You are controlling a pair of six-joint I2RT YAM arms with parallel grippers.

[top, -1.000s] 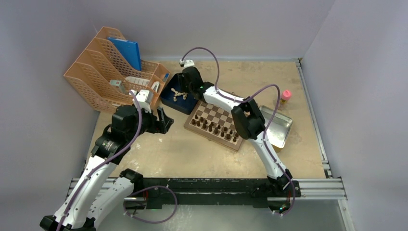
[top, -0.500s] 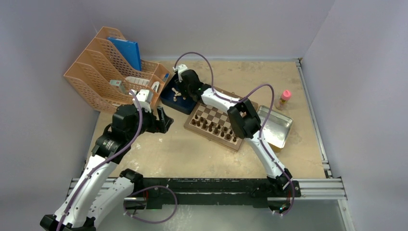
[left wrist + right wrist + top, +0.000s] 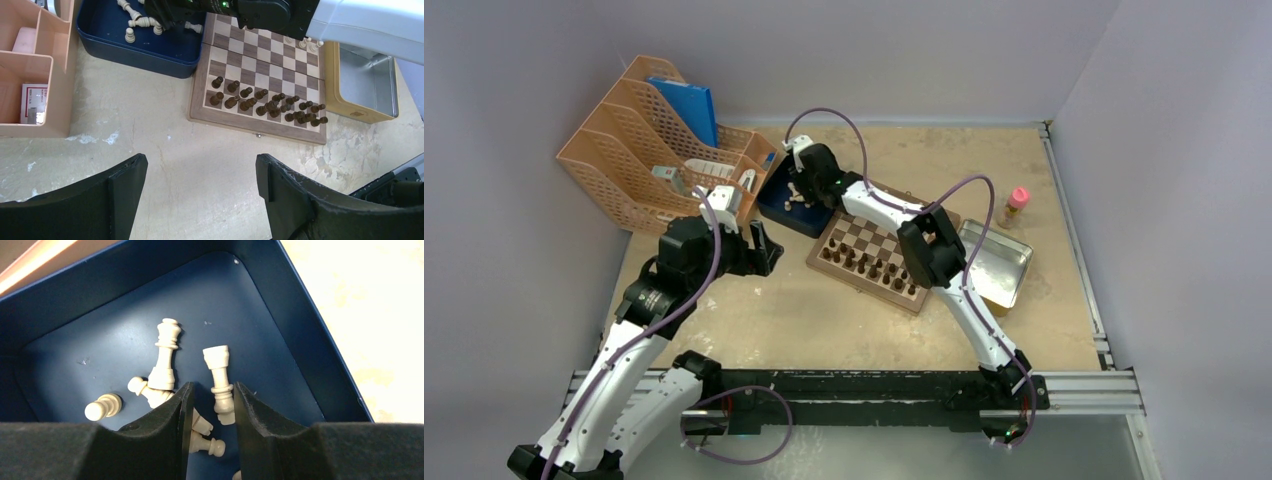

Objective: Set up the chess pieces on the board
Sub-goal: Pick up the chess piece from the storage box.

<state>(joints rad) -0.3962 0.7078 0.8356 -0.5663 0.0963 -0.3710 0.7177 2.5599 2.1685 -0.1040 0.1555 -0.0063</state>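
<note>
Because the light chess pieces (image 3: 165, 356) are lying loose on the floor of a dark blue tray (image 3: 310, 352) just beside the board (image 3: 252, 62), the right gripper (image 3: 212, 389) is held low inside that tray, pointing down at the pile. Its jaws are drawn in to a slim gap, and one toppled piece is seen lying in that gap; whether it is already pinched cannot be told. A round-headed piece (image 3: 220, 377) lies just beside one finger, so a clean single pick may be hampered. On the board, dark brown pieces (image 3: 265, 105) are standing in two crowded rows along the near side, while only a few light ones are seen at the far edge, so most of the light set is judged not yet placed. The left gripper (image 3: 200, 200) is held wide open and empty above bare table (image 3: 200, 150) near the board, apparently kept out of the way.
</note>
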